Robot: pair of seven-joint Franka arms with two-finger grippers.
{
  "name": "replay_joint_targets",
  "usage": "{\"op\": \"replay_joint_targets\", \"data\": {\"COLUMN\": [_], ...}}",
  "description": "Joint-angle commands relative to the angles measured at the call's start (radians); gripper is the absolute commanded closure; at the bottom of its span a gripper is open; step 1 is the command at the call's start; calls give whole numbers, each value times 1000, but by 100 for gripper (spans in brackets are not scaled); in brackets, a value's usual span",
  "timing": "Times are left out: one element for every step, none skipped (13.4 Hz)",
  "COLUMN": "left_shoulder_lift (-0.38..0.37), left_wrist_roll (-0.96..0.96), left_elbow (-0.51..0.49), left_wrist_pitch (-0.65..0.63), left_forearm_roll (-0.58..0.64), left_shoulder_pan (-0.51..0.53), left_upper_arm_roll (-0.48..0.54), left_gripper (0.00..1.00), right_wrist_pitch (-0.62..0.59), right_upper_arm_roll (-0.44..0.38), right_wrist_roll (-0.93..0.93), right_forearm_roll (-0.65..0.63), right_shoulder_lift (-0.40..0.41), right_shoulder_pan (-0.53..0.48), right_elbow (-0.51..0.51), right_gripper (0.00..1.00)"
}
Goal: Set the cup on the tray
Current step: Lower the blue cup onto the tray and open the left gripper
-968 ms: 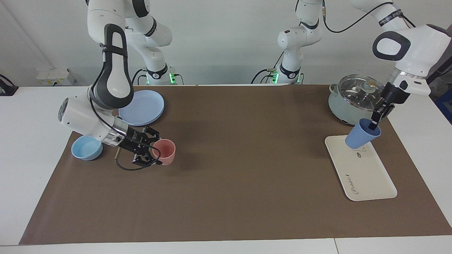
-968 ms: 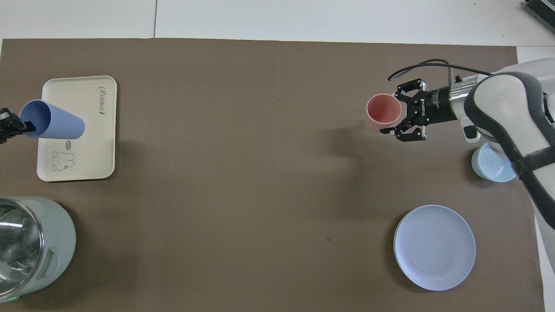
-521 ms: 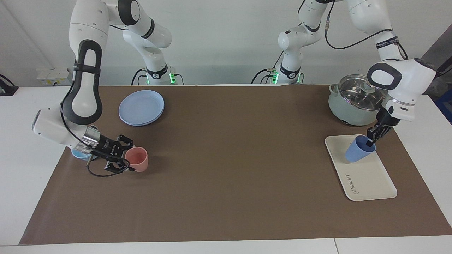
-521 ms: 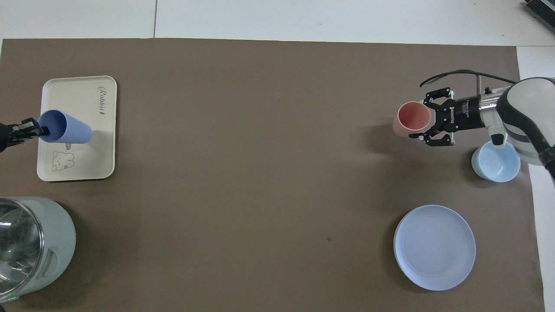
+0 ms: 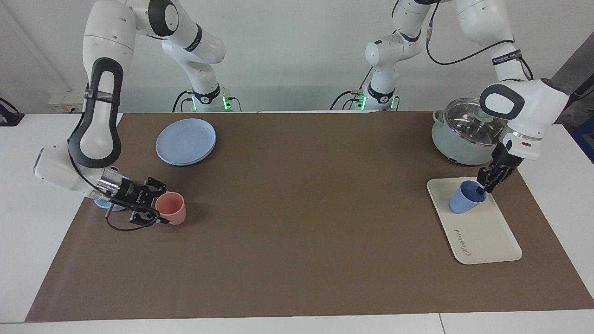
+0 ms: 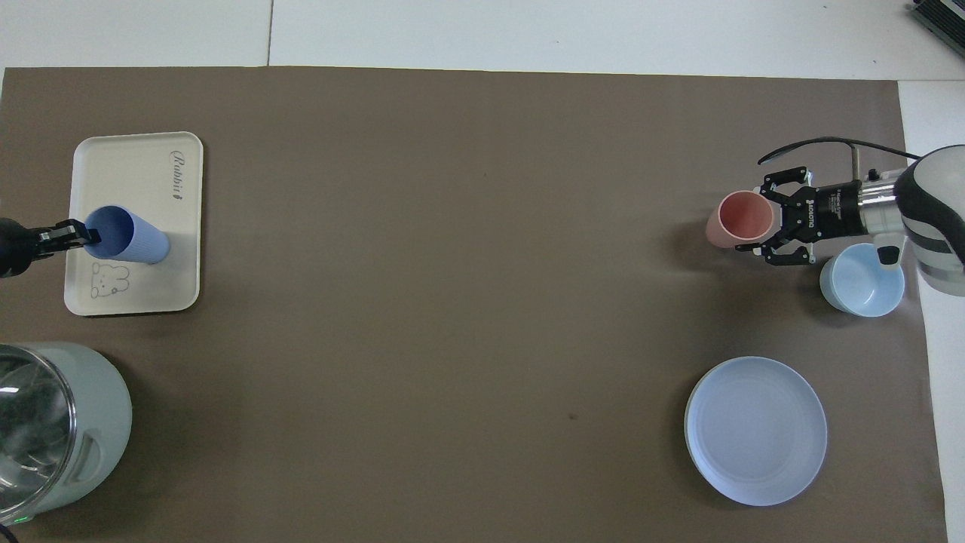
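In the facing view, at lower left, the right gripper (image 5: 157, 216) has carried the pink cup (image 5: 171, 208) sideways, gripping its sides. At right, the left gripper (image 5: 482, 187) has lowered the cup (image 5: 465, 198) onto the tray (image 5: 482, 239) (slightly tilted); I cannot tell if it has let go.

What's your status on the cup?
Left gripper at blue cup rim, cup on tray. Right gripper shut on pink cup. Nothing blocking.
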Motion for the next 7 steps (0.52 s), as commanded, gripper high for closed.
{"op": "replay_joint_targets", "data": {"left_shoulder_lift": [-20,-39,-74,-114,-146,-171,-194], "left_wrist_roll": [8,6,3,-6,-9,-11,-14], "left_elbow": [138,170,178,171,169,168,159], "left_wrist_pitch": [-190,-262,-317,-351,-405,-458,-498], "left_forearm_roll": [80,116,134,156,188,220,238], "left_shoulder_pan": [-7,-12,-30,-44,-67,-90,-116], "left_upper_arm_roll": [2,-3,-3,-4,-4,-4,-6], "left_gripper": [0,0,0,0,0,0,0], "right_wrist_pitch": [-3,3,7,10,11,26,61], "right_upper_arm_roll": [7,6,6,4,4,4,3], "right_wrist_roll": [-87,-89,-100,-104,-113,-130,-152], "right_forearm_roll": [23,17,9,2,-23,-55,-92], "right_shoulder_lift": [-55,-59,-61,-61,-61,-61,-65], "right_shoulder_pan": [2,2,2,2,2,1,1], "right_elbow": [-51,-53,-53,-52,-50,-50,-50], "right_gripper": [15,4,2,1,1,1,1]}}
